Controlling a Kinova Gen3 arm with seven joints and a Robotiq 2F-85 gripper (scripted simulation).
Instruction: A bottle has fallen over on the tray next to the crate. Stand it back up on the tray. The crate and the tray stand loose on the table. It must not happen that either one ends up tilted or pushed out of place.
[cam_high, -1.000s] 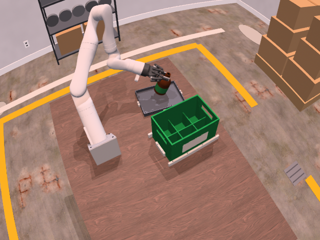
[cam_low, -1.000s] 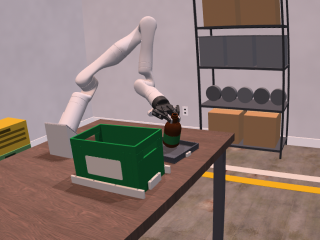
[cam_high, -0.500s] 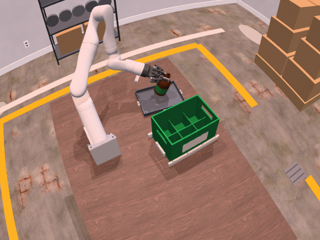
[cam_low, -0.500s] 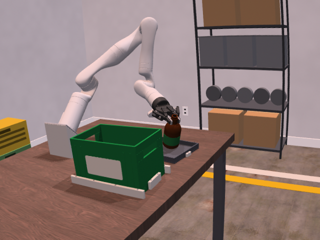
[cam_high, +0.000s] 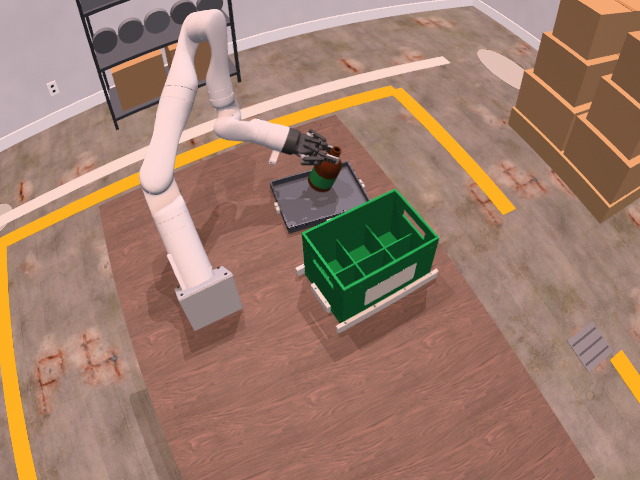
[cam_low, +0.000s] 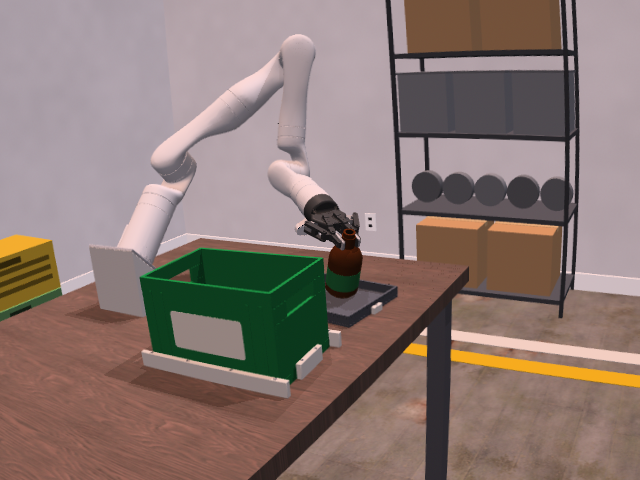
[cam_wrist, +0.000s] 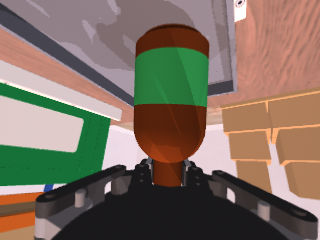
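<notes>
Now brown bottle (cam_high: 325, 173) (cam_low: 344, 271) (cam_wrist: 170, 95), green label round its body, near upright over the tray (cam_high: 326, 202) (cam_low: 356, 299); cannot tell if base touches. Fingers of the gripper (cam_high: 326, 151) (cam_low: 350, 240) (cam_wrist: 167, 170) closed on its neck, below the mouth. Arm (cam_high: 173, 129) (cam_low: 294, 98) reaches down at a slant. Green crate (cam_high: 382, 294) (cam_low: 206, 315) (cam_wrist: 45, 132) beside tray, upright, compartments unfilled. Pale strips (cam_high: 385, 302) (cam_low: 214, 373) along its foot. All on a brown wooden table (cam_high: 336, 392) (cam_low: 67, 408) (cam_wrist: 280, 55).

Even, pinkish light; soft shadows spread across the wooden table (cam_high: 361, 392) (cam_low: 67, 392) (cam_wrist: 280, 60).
</notes>
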